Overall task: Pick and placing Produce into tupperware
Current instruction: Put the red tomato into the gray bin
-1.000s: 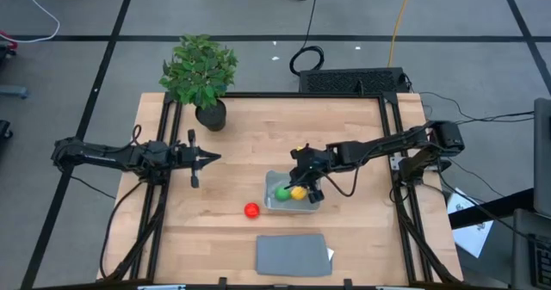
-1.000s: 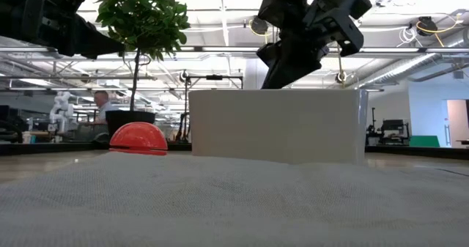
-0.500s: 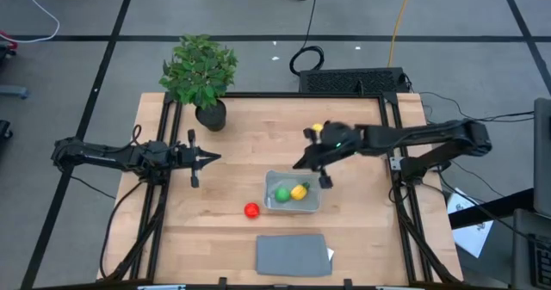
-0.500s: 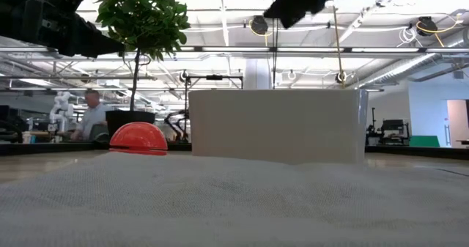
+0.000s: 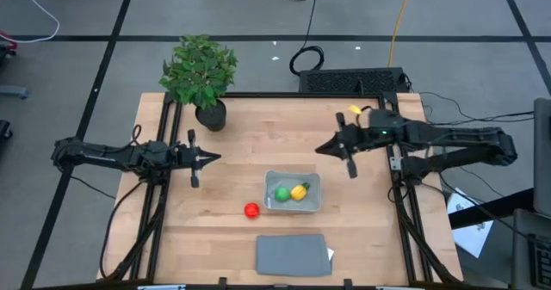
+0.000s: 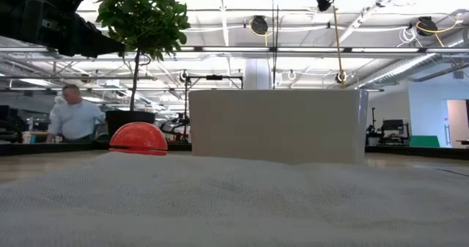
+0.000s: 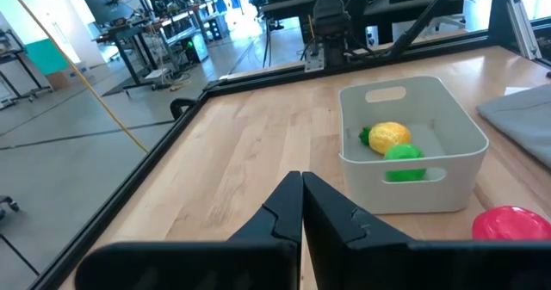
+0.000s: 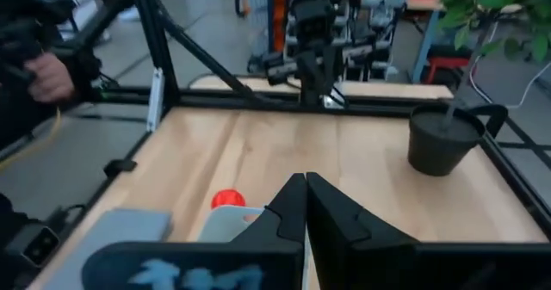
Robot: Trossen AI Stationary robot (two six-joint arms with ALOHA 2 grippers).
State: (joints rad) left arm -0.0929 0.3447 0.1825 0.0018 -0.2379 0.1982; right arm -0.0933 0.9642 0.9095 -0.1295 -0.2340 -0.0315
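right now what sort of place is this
Probably a robotics lab or workshop: a wood table in a metal frame between two robot arms, open concrete floor with cables, and more benches and rigs behind.

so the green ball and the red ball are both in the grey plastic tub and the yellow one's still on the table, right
No. The high view shows the green ball and the yellow fruit with a green tip in the grey plastic tub; the red ball is still on the wooden table.

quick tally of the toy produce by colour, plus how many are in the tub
green ball: 1, in the tupperware
yellow with green tip: 1, in the tupperware
red ball: 1, on the table beside the tupperware
total: 3 pieces, 2 in the tupperware
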